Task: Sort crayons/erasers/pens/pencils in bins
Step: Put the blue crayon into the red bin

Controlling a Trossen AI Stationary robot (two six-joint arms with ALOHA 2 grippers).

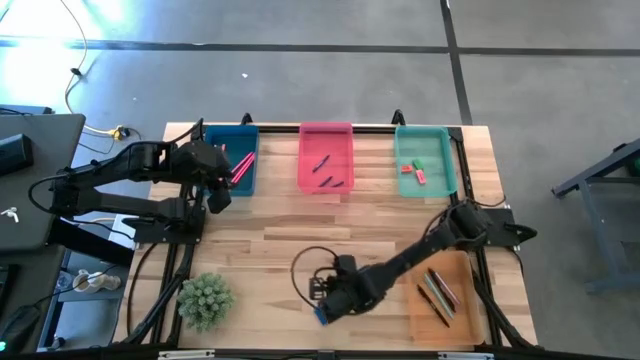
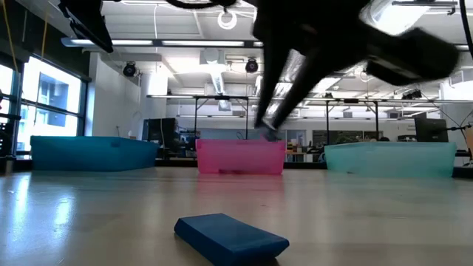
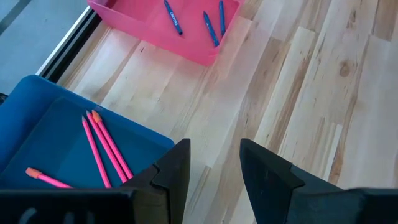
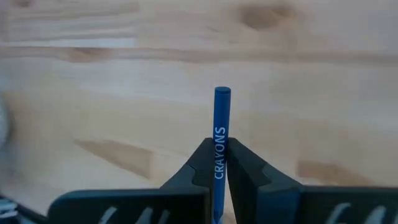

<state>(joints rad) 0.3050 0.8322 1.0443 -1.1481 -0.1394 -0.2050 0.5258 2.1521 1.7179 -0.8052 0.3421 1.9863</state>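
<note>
From above, I see my right gripper point(image 1: 327, 305) low over the desk's front edge, near the middle, with a blue crayon point(image 1: 322, 313) pinched in it. The orange bin point(image 1: 455, 309) sits at the front right corner with sticks inside. Along the back edge stand the dark blue bin point(image 1: 222, 175), the pink bin point(image 1: 312, 165) holding blue crayons, and the teal bin point(image 1: 440, 180) holding the red-pink erasers point(image 1: 413, 171). My left gripper point(image 1: 216, 195) waits just in front of the dark blue bin. A green spiky plant point(image 1: 205, 300) stands at the front left.

At table height, a blue eraser point(image 2: 230, 236) lies flat on the desk close to the camera, with the three back bins beyond it.

The left wrist shows its fingers point(image 3: 175, 171) partly apart and holding nothing, over bare wood, with pink pencils point(image 3: 102, 146) in the dark blue bin.

The right wrist shows its fingers point(image 4: 245, 171) closed tight on the crayon, which pokes out past the tips.

I judge the grasp is made; next is a lift and a carry to the pink bin. The route across the desk looks free of obstacles. The blue eraser is still unsorted.
</note>
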